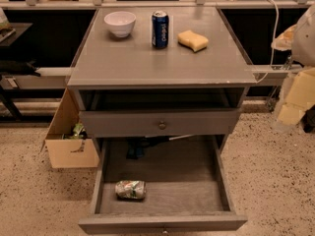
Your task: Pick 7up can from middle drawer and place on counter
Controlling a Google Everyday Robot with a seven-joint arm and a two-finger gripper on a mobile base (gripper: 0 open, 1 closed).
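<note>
Seeing the gripper (295, 95) hanging at three o'clock, just off the right edge of the counter (157, 65); being unable to tell its opening or any hold. Finding the 7up can (130, 189) lying on its side at seven o'clock, inside the pulled-out middle drawer (182, 195), front left. Noting bowl (120, 23), Pepsi can (160, 29) and sponge (193, 40) sitting at twelve o'clock on the counter.

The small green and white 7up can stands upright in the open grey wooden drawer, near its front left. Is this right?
No. The camera view shows the 7up can lying on its side in the grey wooden drawer, near its front left. The gripper is at the picture's right edge, away from it.
</note>
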